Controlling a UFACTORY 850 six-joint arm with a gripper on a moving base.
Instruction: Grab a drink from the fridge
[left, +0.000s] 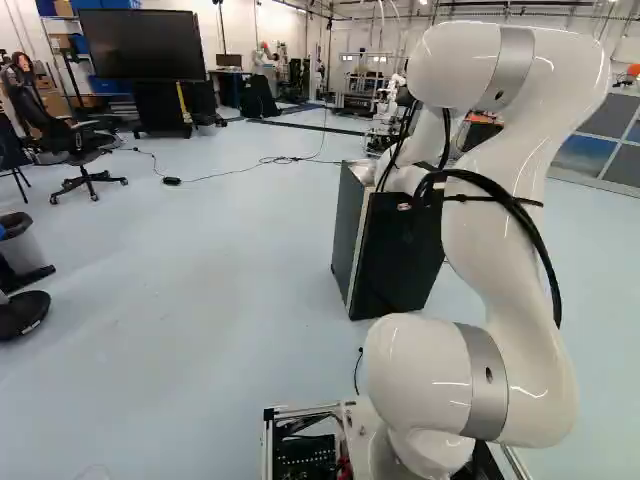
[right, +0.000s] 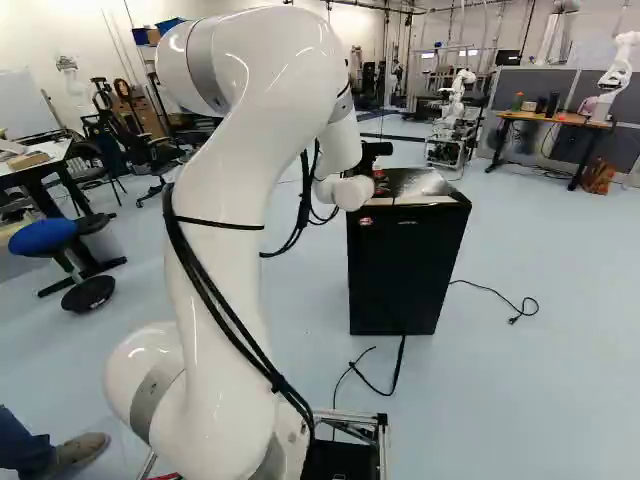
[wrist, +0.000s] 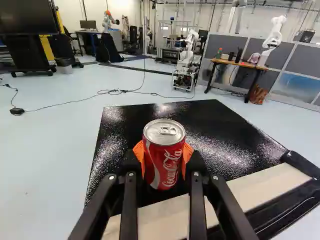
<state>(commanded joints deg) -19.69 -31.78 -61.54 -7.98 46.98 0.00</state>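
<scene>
From behind the gripper (right: 376, 155), the base views look ahead and down, sharing the fridge (right: 405, 270) beneath it, though the left seems partly blocked there; the wrist view looks along it, closest.

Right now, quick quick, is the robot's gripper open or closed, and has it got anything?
Gripper: closed on a red can, one orange pad on each side.

A red drink can (wrist: 167, 162) with white lettering and a silver top stands upright, unopened, over the fridge's glossy black top; whether its base touches is hard to tell. The boxy black fridge (right: 402, 270) stands upright on the floor, its door seemingly closed.
</scene>
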